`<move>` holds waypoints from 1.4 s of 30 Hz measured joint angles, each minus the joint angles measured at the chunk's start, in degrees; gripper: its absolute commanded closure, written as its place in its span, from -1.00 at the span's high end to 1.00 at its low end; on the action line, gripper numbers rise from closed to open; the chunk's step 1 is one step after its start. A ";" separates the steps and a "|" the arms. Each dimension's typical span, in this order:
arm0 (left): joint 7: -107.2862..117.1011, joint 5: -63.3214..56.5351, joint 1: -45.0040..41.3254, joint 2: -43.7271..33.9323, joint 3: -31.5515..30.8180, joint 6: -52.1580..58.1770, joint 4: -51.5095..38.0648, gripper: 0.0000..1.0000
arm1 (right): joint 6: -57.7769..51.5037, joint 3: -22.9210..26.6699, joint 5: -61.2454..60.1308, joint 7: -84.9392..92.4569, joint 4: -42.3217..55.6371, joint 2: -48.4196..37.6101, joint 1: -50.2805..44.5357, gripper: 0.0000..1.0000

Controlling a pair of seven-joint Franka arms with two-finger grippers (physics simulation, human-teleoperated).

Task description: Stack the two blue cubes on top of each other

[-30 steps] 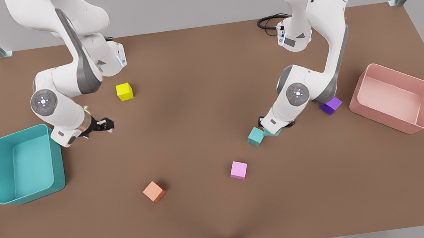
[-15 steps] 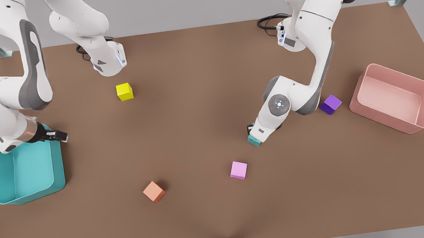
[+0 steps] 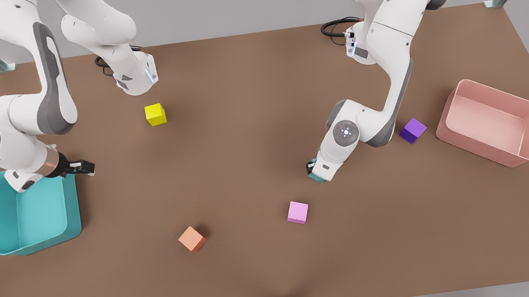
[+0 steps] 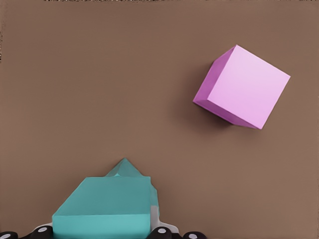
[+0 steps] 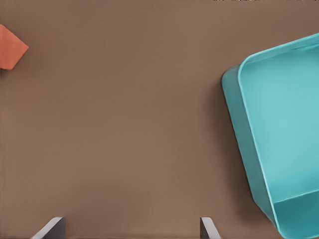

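Gripping one blue cube (image 4: 102,206) directly over its twin (image 4: 124,168), the left hand (image 3: 317,174) must lower it straight down — the right hand (image 3: 85,167), open and empty, waits by the teal bin (image 3: 6,244).

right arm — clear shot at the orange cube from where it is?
Probably yes. The right gripper hangs open by the teal bin's far rim, and bare table lies between it and the orange cube. The left gripper is busy at the blue cubes.
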State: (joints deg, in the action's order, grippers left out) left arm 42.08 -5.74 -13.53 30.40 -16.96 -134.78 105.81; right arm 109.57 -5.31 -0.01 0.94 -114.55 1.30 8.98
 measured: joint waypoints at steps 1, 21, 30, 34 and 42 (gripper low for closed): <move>0.31 -0.19 0.00 -0.14 0.00 -0.07 0.01 1.00 | -0.01 0.00 -0.01 0.05 0.00 0.03 -1.02 1.00; 2.76 -0.70 -1.08 -0.64 0.01 -0.58 2.11 1.00 | -0.03 -0.02 0.03 0.64 0.26 0.12 -9.69 1.00; 3.50 -0.72 -0.24 -5.43 0.01 1.59 1.24 1.00 | -0.33 0.00 0.01 0.75 0.37 -0.24 -3.37 1.00; 3.63 -0.66 1.99 -11.59 -0.07 5.91 -1.54 1.00 | -0.55 0.01 0.01 0.78 0.38 -0.17 -0.51 1.00; -6.87 4.36 7.15 -10.19 8.72 35.33 -34.00 1.00 | -0.45 0.00 0.00 0.82 0.36 0.18 2.33 1.00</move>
State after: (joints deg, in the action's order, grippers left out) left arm 35.21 -1.37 -6.37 20.21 -8.24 -99.45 71.81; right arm 109.12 -5.31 -0.01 1.76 -114.19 1.49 11.31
